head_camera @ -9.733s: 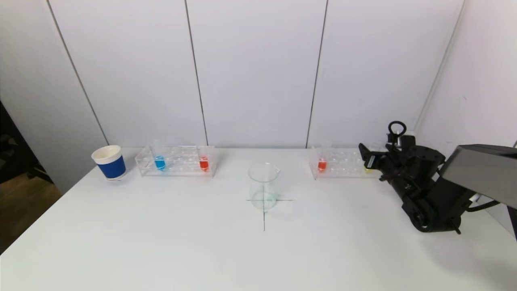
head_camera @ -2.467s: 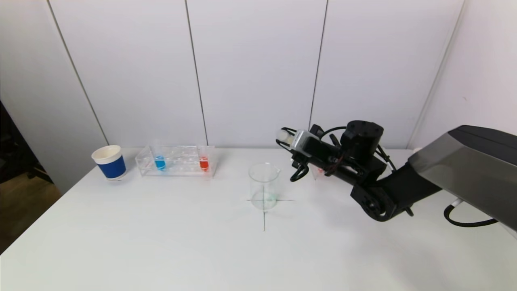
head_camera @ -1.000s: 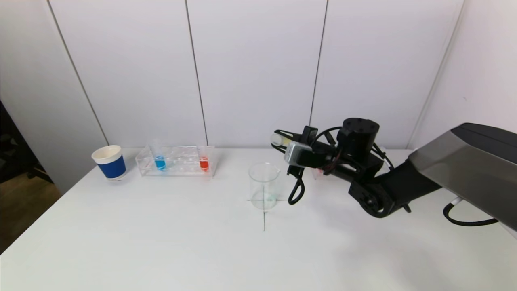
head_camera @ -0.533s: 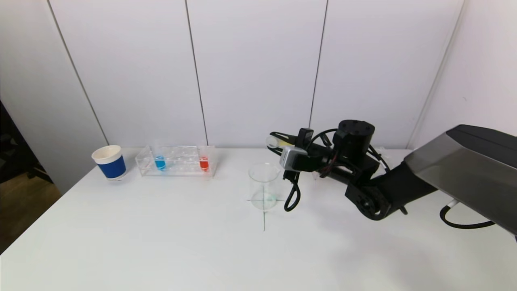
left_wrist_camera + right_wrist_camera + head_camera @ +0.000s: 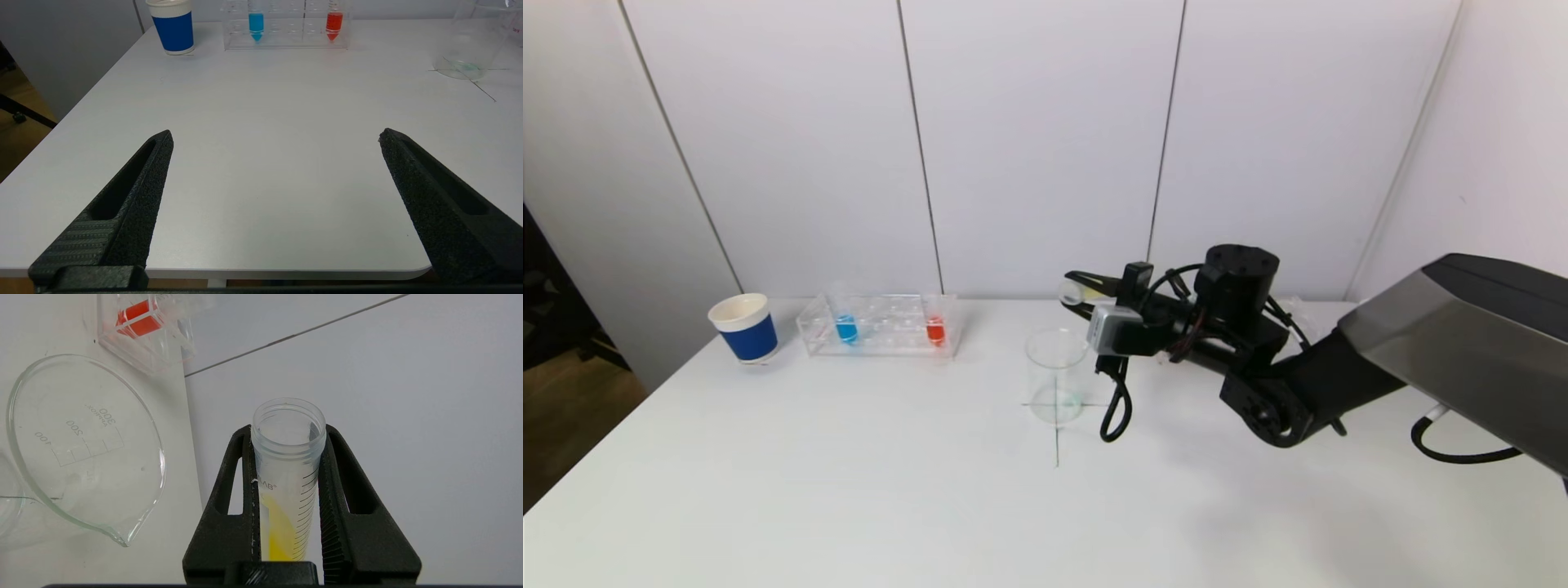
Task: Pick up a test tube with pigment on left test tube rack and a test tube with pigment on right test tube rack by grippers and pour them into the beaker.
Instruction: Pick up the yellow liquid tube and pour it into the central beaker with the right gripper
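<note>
right gripper (image 5: pixel 1086 287) gripping yellow-pigment tube (image 5: pixel 288 473), right rack (image 5: pixel 143 322) mostly hidden

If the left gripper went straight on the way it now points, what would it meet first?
Nothing close, by the look of it. The left gripper stands open over bare table, which runs clear to the rack with the blue tube and red tube. Depth is uncertain.

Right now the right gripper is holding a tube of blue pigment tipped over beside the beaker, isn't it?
Not quite: the pigment is yellow, not blue. The right wrist view shows the right gripper shut on the test tube with yellow liquid low inside it, tipped over beside the beaker. The blue tube stands in the left rack.
</note>
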Robot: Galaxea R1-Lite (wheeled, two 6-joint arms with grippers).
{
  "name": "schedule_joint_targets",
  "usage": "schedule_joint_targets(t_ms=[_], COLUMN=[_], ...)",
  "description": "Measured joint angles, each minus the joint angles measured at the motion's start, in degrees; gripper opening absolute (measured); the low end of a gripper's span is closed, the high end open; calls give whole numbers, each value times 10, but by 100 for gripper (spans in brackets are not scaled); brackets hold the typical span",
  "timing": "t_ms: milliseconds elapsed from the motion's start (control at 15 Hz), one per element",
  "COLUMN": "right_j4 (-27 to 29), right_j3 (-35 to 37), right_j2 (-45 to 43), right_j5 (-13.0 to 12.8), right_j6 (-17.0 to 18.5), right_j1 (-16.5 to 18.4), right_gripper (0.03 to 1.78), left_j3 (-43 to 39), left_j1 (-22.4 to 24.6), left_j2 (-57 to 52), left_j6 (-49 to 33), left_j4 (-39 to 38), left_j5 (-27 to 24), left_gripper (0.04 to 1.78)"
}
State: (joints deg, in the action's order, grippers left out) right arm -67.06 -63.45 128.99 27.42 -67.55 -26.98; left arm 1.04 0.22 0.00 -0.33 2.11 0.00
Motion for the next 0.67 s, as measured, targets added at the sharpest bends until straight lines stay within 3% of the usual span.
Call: schedule_joint_targets(t_ms=[667], right_j4=[16], right_j3=[-2], right_j2=[5], right_j5=[-9], right_j6=[-77], right_j1=[4], right_gripper=[47], left_j3=[0], left_j1=[0], left_j2=[0], left_j6=[0], left_j4=[0], left_j5=[0], left_gripper=[176])
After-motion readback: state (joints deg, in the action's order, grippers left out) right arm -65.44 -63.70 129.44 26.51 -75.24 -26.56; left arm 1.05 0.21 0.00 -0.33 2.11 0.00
